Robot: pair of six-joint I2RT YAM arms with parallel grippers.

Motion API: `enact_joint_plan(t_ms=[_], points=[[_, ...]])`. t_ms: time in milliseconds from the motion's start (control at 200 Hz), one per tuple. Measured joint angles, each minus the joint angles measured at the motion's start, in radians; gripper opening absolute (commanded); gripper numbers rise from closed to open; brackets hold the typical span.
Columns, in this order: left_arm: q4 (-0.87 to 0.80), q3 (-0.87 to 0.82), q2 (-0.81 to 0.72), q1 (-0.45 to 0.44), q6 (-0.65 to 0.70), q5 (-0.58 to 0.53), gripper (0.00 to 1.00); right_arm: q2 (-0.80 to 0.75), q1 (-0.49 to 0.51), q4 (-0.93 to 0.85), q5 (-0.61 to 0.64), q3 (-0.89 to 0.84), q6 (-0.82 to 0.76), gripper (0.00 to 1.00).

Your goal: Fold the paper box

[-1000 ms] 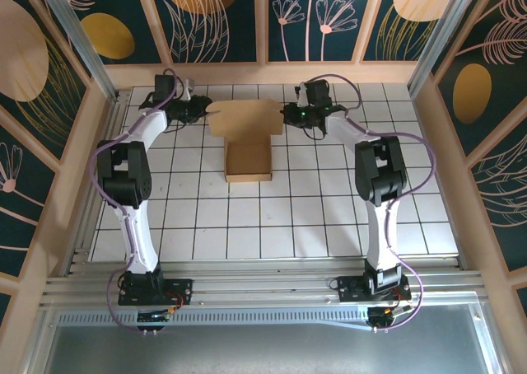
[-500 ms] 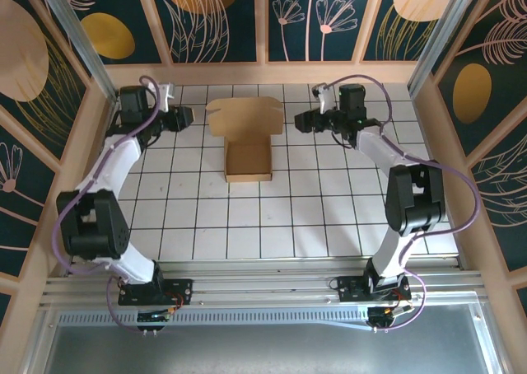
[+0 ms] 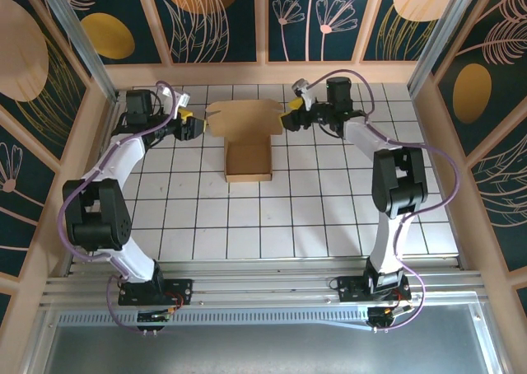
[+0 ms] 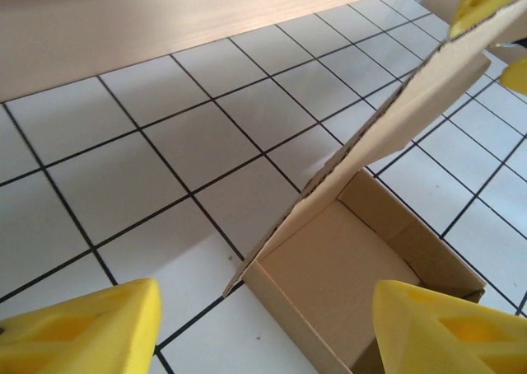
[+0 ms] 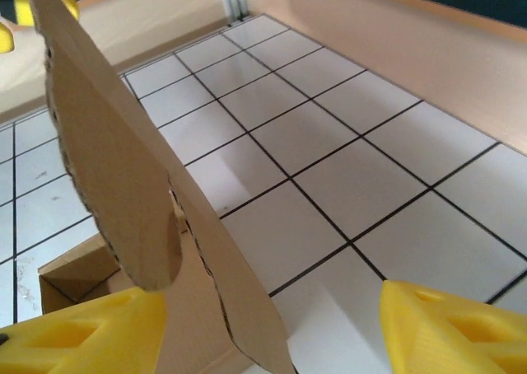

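**Top external view.** The paper box (image 3: 247,158) sits at the far centre of the tiled tabletop (image 3: 313,217). Its tray is open and its lid flap (image 3: 245,116) is raised. The left pincer (image 3: 191,128) is just beside the flap's left edge. The right pincer (image 3: 291,119) is at the flap's right edge.

**Left wrist view.** The left pincer (image 4: 265,312) is spread, with both yellow fingers clear of the paper box (image 4: 346,263).

**Right wrist view.** The right pincer (image 5: 272,308) is spread. The lid flap (image 5: 107,160) stands tilted between its fingers and is not pinched.

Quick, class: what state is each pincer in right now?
Left pincer: open, holding nothing.
Right pincer: open, holding nothing.
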Motion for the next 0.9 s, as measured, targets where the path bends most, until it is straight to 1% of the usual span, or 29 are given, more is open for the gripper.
enact_joint_plan(t_ms=[85, 135, 185, 250, 315, 370, 405, 566, 676, 701, 791, 901], points=[[-0.004, 0.005, 0.011, 0.0, 0.017, 0.043, 0.71, 0.009, 0.017, -0.021, -0.001, 0.001, -0.012, 0.62], [-0.011, 0.021, 0.029, 0.0, 0.034, 0.082, 0.7, 0.011, 0.026, -0.023, -0.001, 0.001, -0.01, 0.56], [-0.017, 0.048, 0.056, 0.0, 0.045, 0.118, 0.69, 0.013, 0.031, -0.026, 0.002, 0.002, -0.008, 0.52], [-0.024, 0.075, 0.093, -0.008, 0.056, 0.134, 0.65, 0.013, 0.033, -0.027, 0.014, 0.002, -0.008, 0.48], [-0.028, 0.09, 0.123, -0.016, 0.062, 0.119, 0.61, 0.013, 0.033, -0.028, 0.032, 0.002, -0.008, 0.45], [-0.035, 0.105, 0.148, -0.028, 0.064, 0.094, 0.55, 0.013, 0.033, -0.029, 0.05, 0.002, -0.011, 0.44], [-0.042, 0.12, 0.166, -0.036, 0.068, 0.081, 0.52, 0.013, 0.033, -0.029, 0.062, 0.002, -0.011, 0.42], [-0.051, 0.179, 0.229, -0.068, 0.077, 0.053, 0.48, 0.013, 0.033, -0.032, 0.109, 0.001, -0.013, 0.28], [-0.06, 0.186, 0.237, -0.085, 0.083, 0.053, 0.34, 0.013, 0.035, -0.038, 0.135, 0.001, -0.01, 0.21], [-0.063, 0.187, 0.237, -0.088, 0.081, 0.052, 0.33, 0.013, 0.037, -0.039, 0.141, 0.001, -0.011, 0.19], [-0.079, 0.189, 0.241, -0.095, 0.09, 0.048, 0.29, 0.013, 0.048, -0.042, 0.166, 0.001, -0.002, 0.13], [-0.1, 0.19, 0.245, -0.103, 0.088, 0.026, 0.27, 0.013, 0.067, -0.036, 0.199, 0.0, 0.015, 0.09]])
